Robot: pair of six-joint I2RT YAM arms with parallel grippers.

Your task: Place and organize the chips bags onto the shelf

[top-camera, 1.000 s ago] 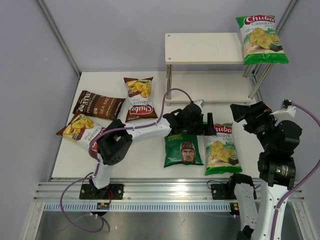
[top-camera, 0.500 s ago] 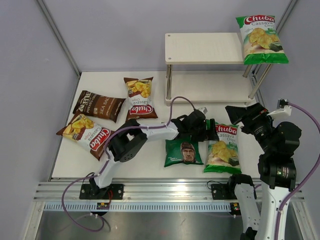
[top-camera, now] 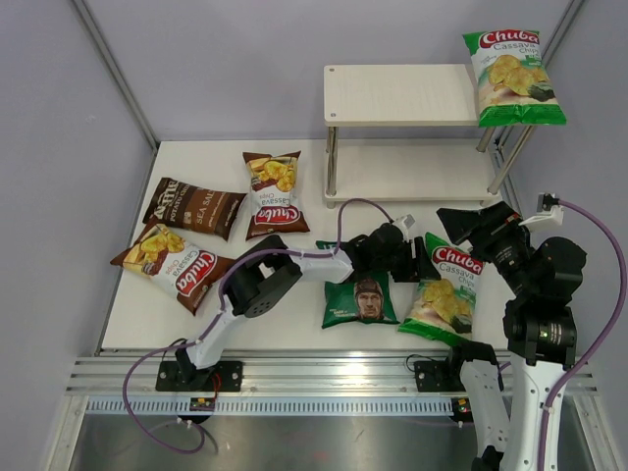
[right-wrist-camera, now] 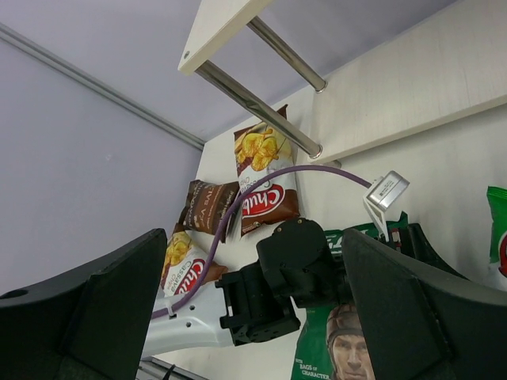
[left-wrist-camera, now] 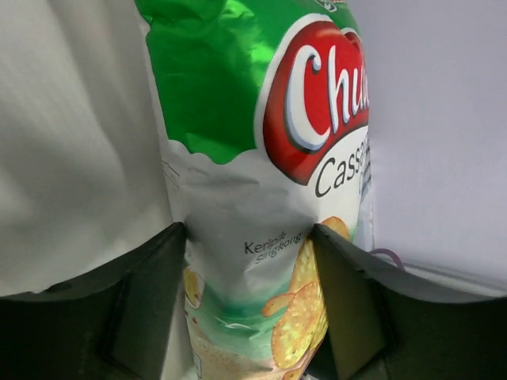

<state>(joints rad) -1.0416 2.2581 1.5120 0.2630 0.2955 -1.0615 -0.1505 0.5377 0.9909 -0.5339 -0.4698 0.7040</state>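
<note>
My left gripper (top-camera: 420,265) is closing on the left edge of a green-white Chuba bag (top-camera: 445,290) and has tilted it up off the table; the bag fills the left wrist view (left-wrist-camera: 261,229) between my fingers. A dark green bag with a man's face (top-camera: 359,297) lies beside it. A second green-white Chuba bag (top-camera: 512,77) stands on the right end of the shelf's top board (top-camera: 397,95). Two brown Chuba bags (top-camera: 274,192) (top-camera: 172,264) and a dark Sea Salt bag (top-camera: 192,207) lie at the left. My right gripper (top-camera: 469,224) is open and empty, held above the table.
The shelf's lower board (top-camera: 412,175) is bare. Grey walls close in the table on the left, the back and the right. The left arm's purple cable (top-camera: 351,208) loops above the table in front of the shelf.
My left gripper has moved right onto the green-white Chuba bag and is closing on it. The bag has shifted right and tipped up. The right arm has barely moved.
</note>
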